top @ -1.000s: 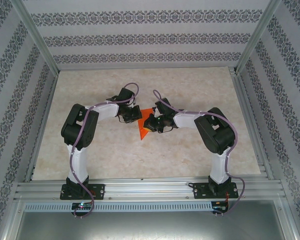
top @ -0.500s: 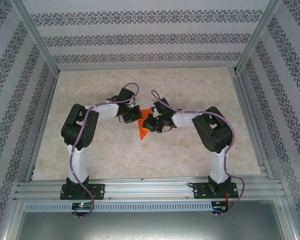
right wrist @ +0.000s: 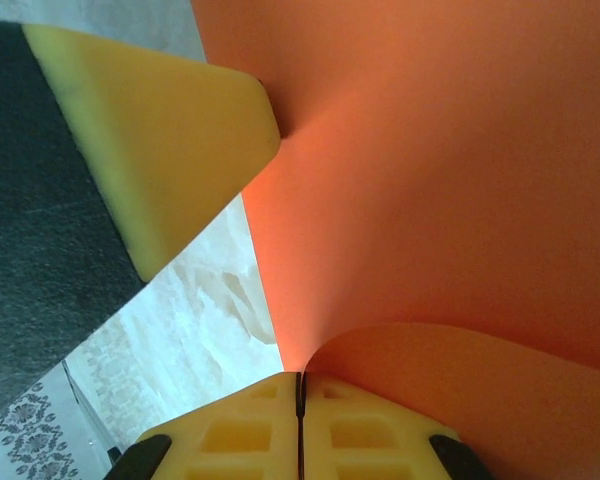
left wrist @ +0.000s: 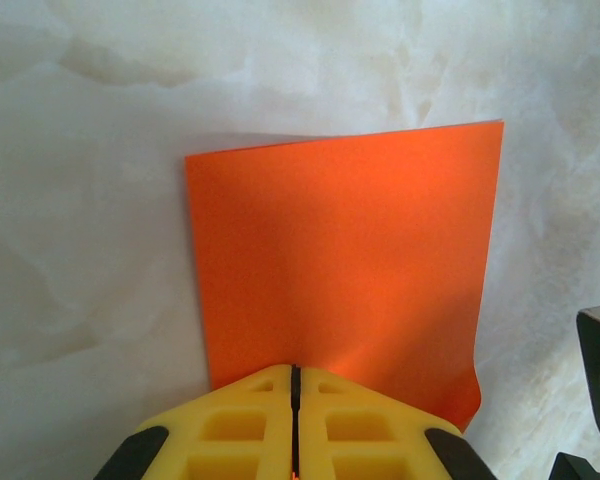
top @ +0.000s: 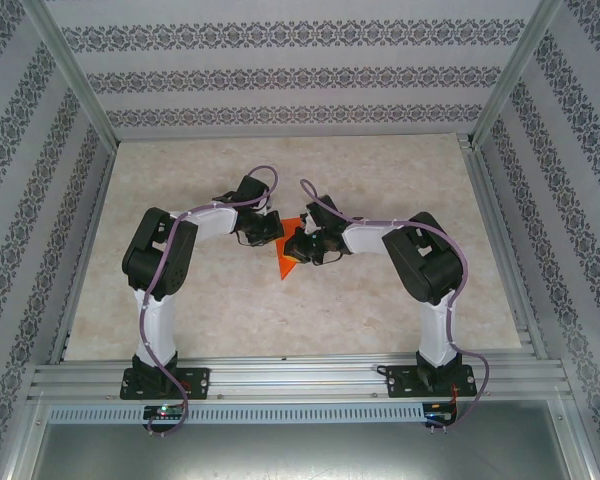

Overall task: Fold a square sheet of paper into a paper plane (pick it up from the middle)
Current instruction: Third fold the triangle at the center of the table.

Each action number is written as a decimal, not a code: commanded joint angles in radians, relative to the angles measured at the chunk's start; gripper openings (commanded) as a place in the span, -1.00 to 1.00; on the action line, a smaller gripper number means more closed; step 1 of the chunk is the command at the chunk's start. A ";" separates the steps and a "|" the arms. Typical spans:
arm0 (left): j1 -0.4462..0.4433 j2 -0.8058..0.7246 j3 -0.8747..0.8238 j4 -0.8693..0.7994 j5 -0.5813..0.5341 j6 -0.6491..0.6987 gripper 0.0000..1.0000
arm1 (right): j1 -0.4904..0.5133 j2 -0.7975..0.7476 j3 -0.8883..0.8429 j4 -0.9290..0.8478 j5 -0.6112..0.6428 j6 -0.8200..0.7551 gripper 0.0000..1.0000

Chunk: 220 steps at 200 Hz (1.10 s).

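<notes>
- Marble-look tabletop (top: 240, 315) at centre, patterned walls (top: 280, 80) around.
- I see the square sheet of paper (left wrist: 340, 250) plain orange, curling.
- Left gripper (left wrist: 295, 375) and right gripper (right wrist: 300, 382) both pinch it.

Paper sheet (left wrist: 340, 260): thin, matt, smooth. Tabletop (left wrist: 80, 250): marble-look, smooth. L tool (left wrist: 294, 372): matt yel. plastic.
</notes>
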 commanded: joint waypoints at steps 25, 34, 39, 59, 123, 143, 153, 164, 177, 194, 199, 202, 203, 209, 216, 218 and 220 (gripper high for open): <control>0.002 0.021 -0.021 -0.002 0.015 0.000 -0.81 | 0.012 0.020 0.028 -0.022 -0.003 -0.034 -0.87; 0.001 0.021 -0.021 -0.001 0.016 0.000 -0.81 | 0.012 0.021 0.028 -0.027 0.001 -0.037 -0.87; 0.001 0.020 -0.023 -0.001 0.016 -0.001 -0.81 | 0.012 0.020 0.027 -0.030 0.004 -0.037 -0.87; 0.002 0.019 -0.024 -0.001 0.016 -0.001 -0.81 | 0.012 0.018 0.023 -0.035 0.012 -0.038 -0.87; 0.001 0.015 -0.023 0.001 0.015 -0.004 -0.81 | 0.012 0.026 0.021 -0.041 0.024 -0.037 -0.85; 0.003 0.005 -0.009 -0.017 0.006 -0.005 -0.79 | 0.012 0.031 0.022 -0.047 0.027 -0.037 -0.79; 0.004 -0.011 -0.003 -0.025 -0.003 -0.007 -0.77 | 0.012 0.034 0.022 -0.051 0.029 -0.038 -0.75; 0.012 -0.029 -0.001 -0.030 -0.014 -0.015 -0.73 | 0.012 0.033 0.022 -0.060 0.035 -0.043 -0.66; 0.025 -0.054 -0.003 -0.035 -0.030 -0.027 -0.66 | 0.012 0.035 0.022 -0.067 0.038 -0.046 -0.57; 0.039 -0.083 -0.016 -0.030 -0.034 -0.038 -0.58 | 0.013 0.038 0.024 -0.071 0.039 -0.051 -0.47; 0.041 -0.089 -0.019 -0.037 -0.040 -0.038 -0.56 | 0.012 0.040 0.023 -0.070 0.037 -0.051 -0.45; 0.043 -0.094 -0.020 -0.041 -0.047 -0.040 -0.55 | 0.012 0.040 0.023 -0.070 0.038 -0.051 -0.44; 0.044 -0.095 -0.020 -0.042 -0.048 -0.040 -0.55 | 0.012 0.040 0.023 -0.071 0.038 -0.051 -0.44; 0.046 -0.105 -0.028 -0.047 -0.061 -0.042 -0.54 | 0.013 0.042 0.022 -0.071 0.037 -0.052 -0.42; 0.051 -0.117 -0.037 -0.047 -0.071 -0.046 -0.54 | 0.013 0.041 0.022 -0.070 0.037 -0.052 -0.41; 0.052 -0.121 -0.041 -0.046 -0.073 -0.048 -0.54 | 0.013 0.041 0.022 -0.071 0.037 -0.052 -0.40; 0.053 -0.124 -0.042 -0.045 -0.073 -0.049 -0.54 | 0.013 0.040 0.021 -0.071 0.038 -0.052 -0.40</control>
